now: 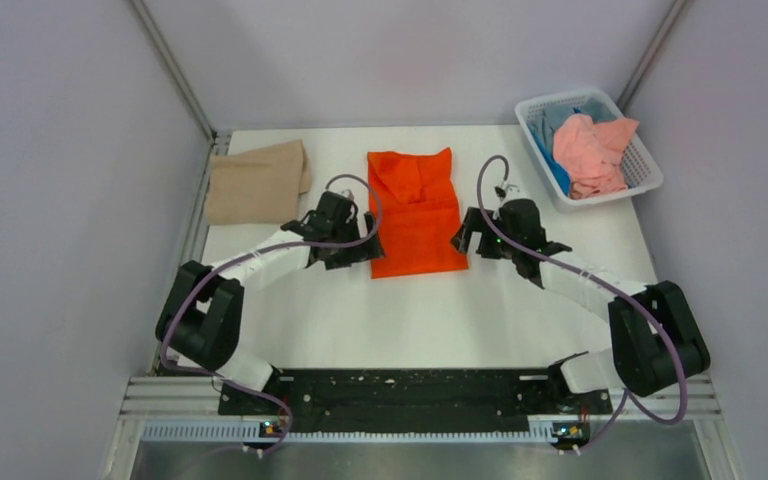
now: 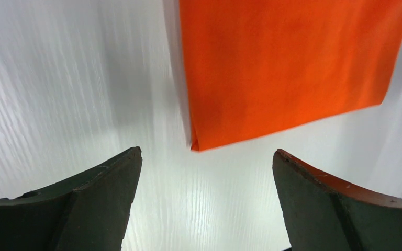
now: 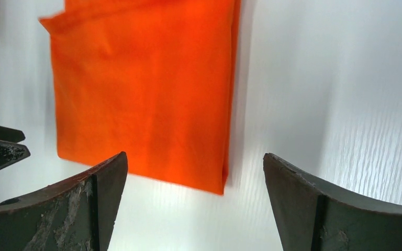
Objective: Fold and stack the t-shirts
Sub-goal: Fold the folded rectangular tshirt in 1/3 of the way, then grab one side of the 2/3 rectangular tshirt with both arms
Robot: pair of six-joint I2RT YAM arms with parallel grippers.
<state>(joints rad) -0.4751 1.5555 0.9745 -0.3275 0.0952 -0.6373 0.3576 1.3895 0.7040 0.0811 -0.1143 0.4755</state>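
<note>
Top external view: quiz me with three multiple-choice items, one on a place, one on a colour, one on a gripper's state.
1. Where on the table does the tan t-shirt lie? A far left corner; B centre; C near right corner.
2. What colour is the middle t-shirt? A blue; B orange; C green.
3. The left gripper is: A shut on cloth; B shut, empty; C open, empty.
1 A: it lies by the far left edge. 2 B: bright orange in every view. 3 C: its jaws stand wide apart, gripping nothing.
</note>
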